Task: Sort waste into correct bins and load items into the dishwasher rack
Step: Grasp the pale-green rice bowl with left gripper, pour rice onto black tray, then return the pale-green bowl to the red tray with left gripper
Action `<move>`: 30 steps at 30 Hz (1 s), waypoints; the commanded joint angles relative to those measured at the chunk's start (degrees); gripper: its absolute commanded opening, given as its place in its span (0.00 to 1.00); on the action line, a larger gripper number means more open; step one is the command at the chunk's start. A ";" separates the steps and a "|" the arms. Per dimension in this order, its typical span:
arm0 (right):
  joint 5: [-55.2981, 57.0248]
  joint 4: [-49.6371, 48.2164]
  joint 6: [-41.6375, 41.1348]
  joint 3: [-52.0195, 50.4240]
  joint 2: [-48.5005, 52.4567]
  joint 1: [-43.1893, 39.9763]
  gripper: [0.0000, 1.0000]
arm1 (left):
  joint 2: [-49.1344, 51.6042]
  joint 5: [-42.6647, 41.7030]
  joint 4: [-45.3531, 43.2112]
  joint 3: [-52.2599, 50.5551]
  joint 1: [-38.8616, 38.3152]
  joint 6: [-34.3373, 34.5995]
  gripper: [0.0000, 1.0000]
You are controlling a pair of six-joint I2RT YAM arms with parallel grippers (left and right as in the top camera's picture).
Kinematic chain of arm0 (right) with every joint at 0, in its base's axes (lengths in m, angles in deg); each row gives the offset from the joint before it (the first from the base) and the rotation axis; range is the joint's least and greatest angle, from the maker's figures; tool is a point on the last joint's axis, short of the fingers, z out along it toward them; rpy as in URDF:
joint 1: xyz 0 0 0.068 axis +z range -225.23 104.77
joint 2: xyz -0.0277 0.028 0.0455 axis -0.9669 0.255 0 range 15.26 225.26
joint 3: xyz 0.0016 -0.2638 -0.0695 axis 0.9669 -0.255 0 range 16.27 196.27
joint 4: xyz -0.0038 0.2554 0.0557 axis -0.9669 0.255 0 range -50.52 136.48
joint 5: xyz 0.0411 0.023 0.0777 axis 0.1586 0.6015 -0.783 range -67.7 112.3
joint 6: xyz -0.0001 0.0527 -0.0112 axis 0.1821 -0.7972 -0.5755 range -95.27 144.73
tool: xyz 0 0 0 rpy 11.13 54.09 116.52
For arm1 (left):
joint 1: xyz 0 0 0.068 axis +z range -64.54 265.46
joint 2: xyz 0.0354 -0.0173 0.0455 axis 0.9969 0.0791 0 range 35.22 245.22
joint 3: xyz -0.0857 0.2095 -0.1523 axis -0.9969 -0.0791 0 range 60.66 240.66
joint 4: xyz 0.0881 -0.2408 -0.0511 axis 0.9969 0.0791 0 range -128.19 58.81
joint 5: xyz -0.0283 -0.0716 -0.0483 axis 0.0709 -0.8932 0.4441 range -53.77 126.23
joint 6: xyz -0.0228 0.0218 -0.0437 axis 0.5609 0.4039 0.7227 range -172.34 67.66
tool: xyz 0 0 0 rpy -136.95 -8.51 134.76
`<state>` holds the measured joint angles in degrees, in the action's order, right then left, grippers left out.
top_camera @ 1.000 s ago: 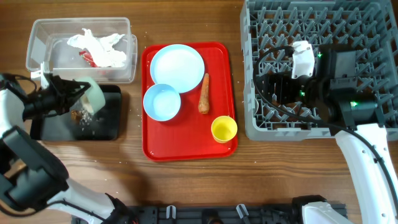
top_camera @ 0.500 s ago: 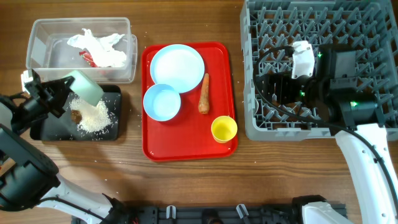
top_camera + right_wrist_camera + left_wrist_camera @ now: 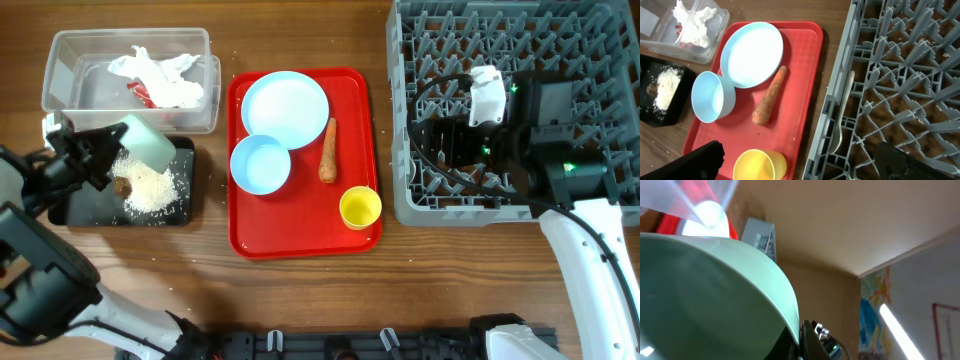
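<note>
My left gripper (image 3: 108,155) is shut on the rim of the pale green bowl (image 3: 146,143) and holds it tipped over the black tray (image 3: 70,208). In the left wrist view the bowl (image 3: 705,295) fills the lower left of the frame, with one finger (image 3: 812,341) on its rim. White rice (image 3: 152,188) and a brown lump (image 3: 122,186) lie in the black tray. The clear tub (image 3: 70,60) holds the napkin (image 3: 160,72) and red wrapper (image 3: 143,95). The plate (image 3: 285,103), blue bowl (image 3: 260,163), carrot (image 3: 328,150) and yellow cup (image 3: 360,207) lie on the red tray. My right gripper (image 3: 805,167) is open and empty over the rack's (image 3: 560,40) left edge.
The red serving tray (image 3: 300,232) lies between the bins and the rack. A pale utensil (image 3: 845,110) stands in the rack's left row. A few rice grains are scattered on the wood near the black tray. The right arm covers the rack's middle.
The green bowl has tipped and poured rice and the brown lump into the black tray. It then shifted slightly right. The right arm has not moved.
</note>
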<state>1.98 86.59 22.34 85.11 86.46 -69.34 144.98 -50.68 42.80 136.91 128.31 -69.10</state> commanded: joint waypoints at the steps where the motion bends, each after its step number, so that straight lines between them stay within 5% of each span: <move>1: 0.35 -0.31 -0.61 1.18 0.59 -0.13 1.00 | -7.67 0.72 0.55 0.85 -1.40 -2.54 0.04; 6: 0.35 -0.76 -0.61 1.18 0.59 -0.13 1.00 | -17.29 12.46 2.21 0.87 -8.44 -2.56 0.04; 10: 0.35 -1.20 -0.61 1.18 0.59 -0.13 1.00 | -27.26 32.35 1.27 0.85 -27.85 -1.49 0.04; 13: 0.35 -1.20 -0.66 1.18 0.59 -0.13 1.00 | -29.75 53.75 -3.02 0.85 -44.61 13.68 0.04; 15: 0.35 -0.98 -0.66 1.18 0.59 -0.13 1.00 | -29.70 76.04 -6.56 0.26 -59.19 30.40 0.04; 18: 0.35 -0.35 -0.61 1.16 0.59 -0.13 1.00 | -29.73 91.49 -10.54 -3.61 -74.44 49.09 0.04; 23: 0.35 -0.39 -0.61 1.18 0.59 -0.13 1.00 | -28.98 100.02 -21.84 -18.58 -86.03 67.23 0.04; 30: 0.33 -0.35 -0.68 1.18 0.59 -0.13 1.00 | -24.35 102.68 -38.23 -28.61 -87.01 68.15 0.04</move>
<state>1.98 86.22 22.34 85.11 86.57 -69.34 118.31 49.29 6.19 109.50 41.52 -2.87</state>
